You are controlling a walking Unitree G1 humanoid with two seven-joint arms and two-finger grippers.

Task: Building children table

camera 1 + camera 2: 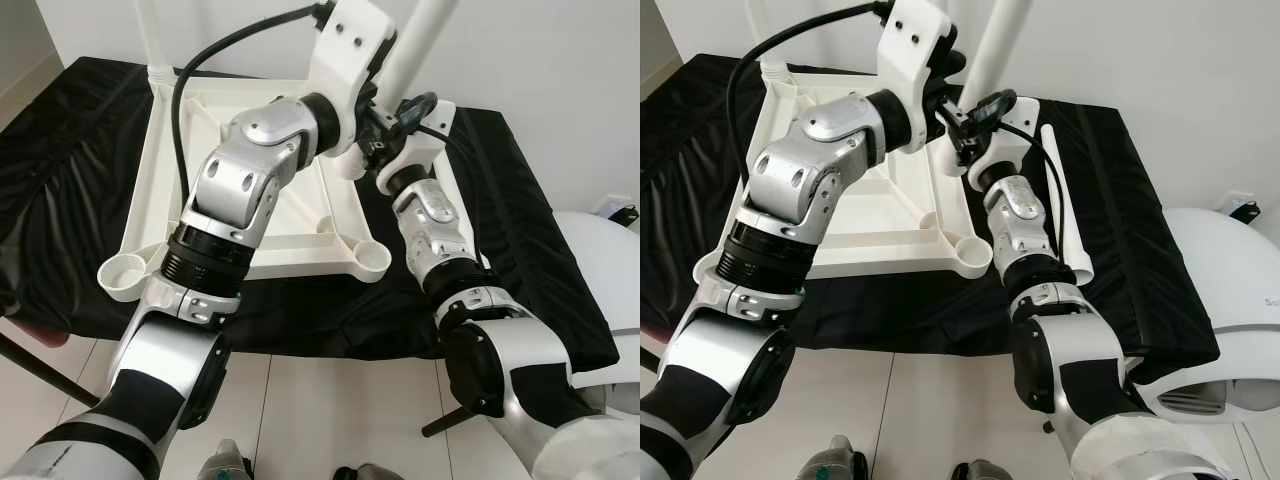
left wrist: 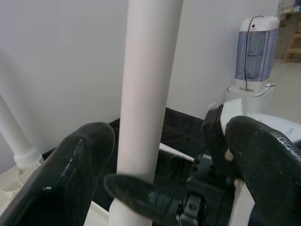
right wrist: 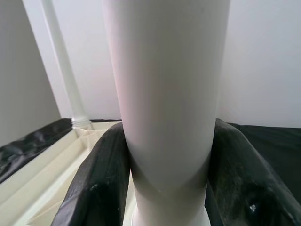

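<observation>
The white table top [image 1: 165, 150] lies upside down on a black cloth. Above it a white leg [image 1: 1000, 40] is held upright in the air. My right gripper [image 1: 978, 112] is shut on this leg low down, and both pads press on the leg [image 3: 164, 94] in the right wrist view. My left gripper [image 1: 952, 62] sits higher on the same leg and is open. Its fingers [image 2: 70, 174] stand off either side of the leg [image 2: 148, 94]. Another leg [image 1: 150, 35] stands fitted in the far left corner.
A loose white leg [image 1: 1065, 200] lies on the black cloth [image 1: 1140, 230] to the right of the table top. The two near corner sockets [image 1: 370, 258] hold nothing. A white appliance [image 1: 1230, 290] stands at the right on the tiled floor [image 1: 320, 410].
</observation>
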